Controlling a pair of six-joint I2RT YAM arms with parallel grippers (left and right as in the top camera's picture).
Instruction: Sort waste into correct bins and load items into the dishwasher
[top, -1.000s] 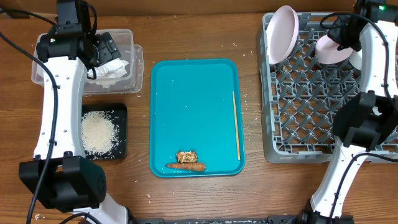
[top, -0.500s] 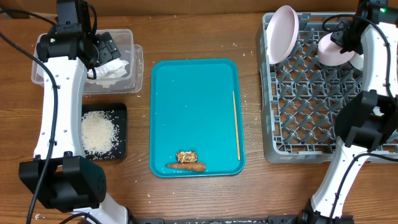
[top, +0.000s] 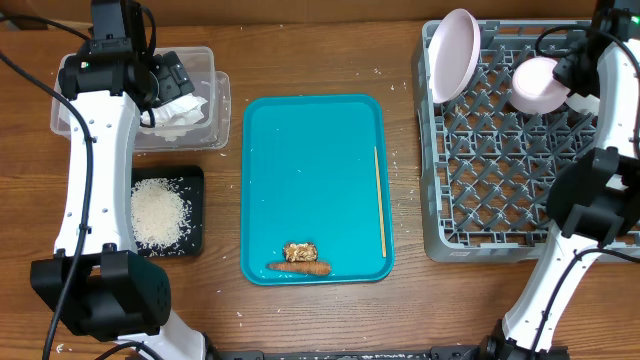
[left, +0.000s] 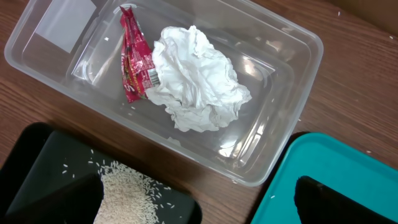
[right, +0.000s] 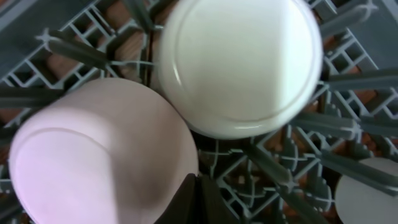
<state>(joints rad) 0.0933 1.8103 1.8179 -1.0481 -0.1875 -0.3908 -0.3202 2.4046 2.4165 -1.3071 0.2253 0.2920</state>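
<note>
My left gripper (top: 172, 78) hangs open over the clear tub (left: 273, 37), empty (left: 199, 208). In the tub lie a crumpled napkin (left: 196, 81) and a red wrapper (left: 134, 59). Rice (top: 158, 212) fills the black tray (top: 195, 180). A carrot (top: 298, 267) and a brown lump (top: 300, 251) sit on the teal tray (top: 310, 150). My right gripper (right: 199, 202) is over the back of the grey rack (top: 500, 180), shut beside a pinkish bowl (right: 99, 155), tipped on its side. An upturned white cup (right: 239, 62) stands beside it. A large plate (top: 453, 55) stands upright at the rack's back left.
A thin yellow stick (top: 380, 200) lies along the teal tray's right side. Loose rice grains dot the wood around the trays. Upright pegs cover the rack's floor. Another pale round dish (right: 367, 193) shows at the lower right of the right wrist view.
My right gripper has shifted right and slightly toward the front over the rack, and the pinkish bowl has stayed almost in place, tipping a little. The left arm has stayed still.
</note>
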